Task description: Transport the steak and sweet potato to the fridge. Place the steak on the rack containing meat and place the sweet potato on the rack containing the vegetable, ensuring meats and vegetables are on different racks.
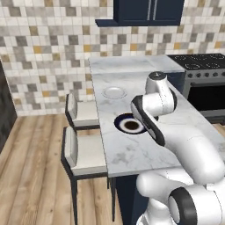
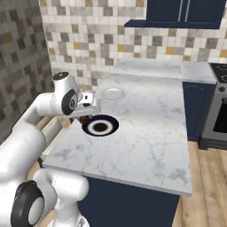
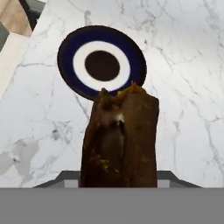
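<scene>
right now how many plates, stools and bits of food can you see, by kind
plates: 2, a navy ringed plate and a pale plate on the counter
stools: 2, a near stool and a far stool
food: 1, the steak in the gripper
total: 5

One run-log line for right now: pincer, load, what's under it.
pincer: shut on steak | position: lifted above marble counter | below: dark-blue-and-white plate, bare | fridge: not reached
</scene>
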